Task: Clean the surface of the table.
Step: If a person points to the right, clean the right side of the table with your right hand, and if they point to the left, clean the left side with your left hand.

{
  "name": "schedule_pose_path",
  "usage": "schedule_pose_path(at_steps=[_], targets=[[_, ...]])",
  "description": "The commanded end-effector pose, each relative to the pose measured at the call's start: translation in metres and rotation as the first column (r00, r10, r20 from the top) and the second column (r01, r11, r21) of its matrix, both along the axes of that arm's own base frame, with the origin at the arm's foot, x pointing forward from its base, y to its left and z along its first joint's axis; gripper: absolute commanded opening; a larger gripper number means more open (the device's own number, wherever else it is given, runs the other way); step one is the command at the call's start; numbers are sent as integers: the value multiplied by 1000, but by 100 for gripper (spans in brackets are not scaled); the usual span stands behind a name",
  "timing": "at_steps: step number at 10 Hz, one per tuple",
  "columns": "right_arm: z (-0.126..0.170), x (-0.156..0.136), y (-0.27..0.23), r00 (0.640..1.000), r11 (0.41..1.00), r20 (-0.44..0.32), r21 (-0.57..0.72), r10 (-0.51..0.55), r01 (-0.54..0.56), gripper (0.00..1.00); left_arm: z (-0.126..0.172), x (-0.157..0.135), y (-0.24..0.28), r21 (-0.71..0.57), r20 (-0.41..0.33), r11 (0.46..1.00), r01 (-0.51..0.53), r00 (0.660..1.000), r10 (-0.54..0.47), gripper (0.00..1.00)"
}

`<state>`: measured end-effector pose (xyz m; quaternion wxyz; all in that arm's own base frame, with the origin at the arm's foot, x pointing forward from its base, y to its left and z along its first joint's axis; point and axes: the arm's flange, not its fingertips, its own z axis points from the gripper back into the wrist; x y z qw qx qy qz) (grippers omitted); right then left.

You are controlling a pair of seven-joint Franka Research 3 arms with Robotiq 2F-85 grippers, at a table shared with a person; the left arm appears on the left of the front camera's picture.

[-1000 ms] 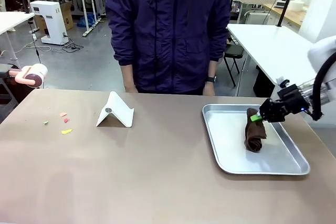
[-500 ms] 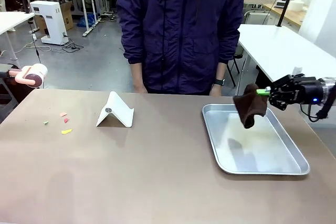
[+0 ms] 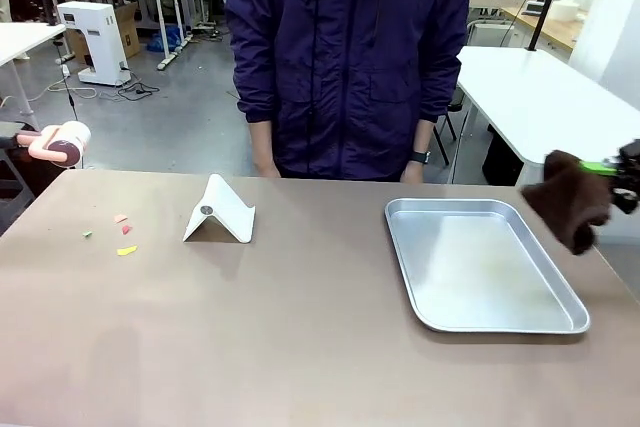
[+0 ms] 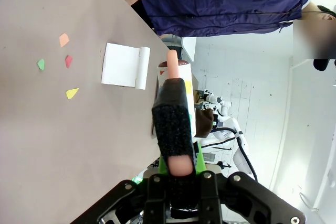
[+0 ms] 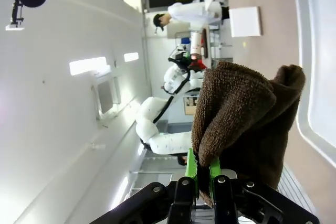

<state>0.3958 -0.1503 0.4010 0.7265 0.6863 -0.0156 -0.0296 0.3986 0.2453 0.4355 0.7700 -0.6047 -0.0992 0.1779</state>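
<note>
Brown towelling cloth (image 3: pixel 570 207) hangs bunched from my right gripper (image 5: pixel 203 174), whose jaws are clamped tight on a fold of it, up in the air just past the right rim of the metal tray (image 3: pixel 470 267). The table (image 3: pixel 300 347) spreads wide below, the tray resting on its right half. My left gripper (image 4: pixel 178 169) is closed on the pink handle of a roller (image 3: pixel 60 142), off the far left corner. Small coloured scraps (image 3: pixel 120 232) lie near the left side, beside a white folded stand (image 3: pixel 218 215)
</note>
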Motion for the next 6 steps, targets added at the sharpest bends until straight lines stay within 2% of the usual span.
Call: schedule_pose_path(at_steps=[1, 6], targets=[[-5, -14, -12, 1000, 1000, 7, -21, -19, 19, 10, 2, -3, -1, -1, 13, 1000, 13, 1000, -13, 0], [0, -11, -15, 1000, 1000, -5, -21, -18, 18, 10, 2, -3, -1, -1, 13, 1000, 13, 1000, -13, 0]])
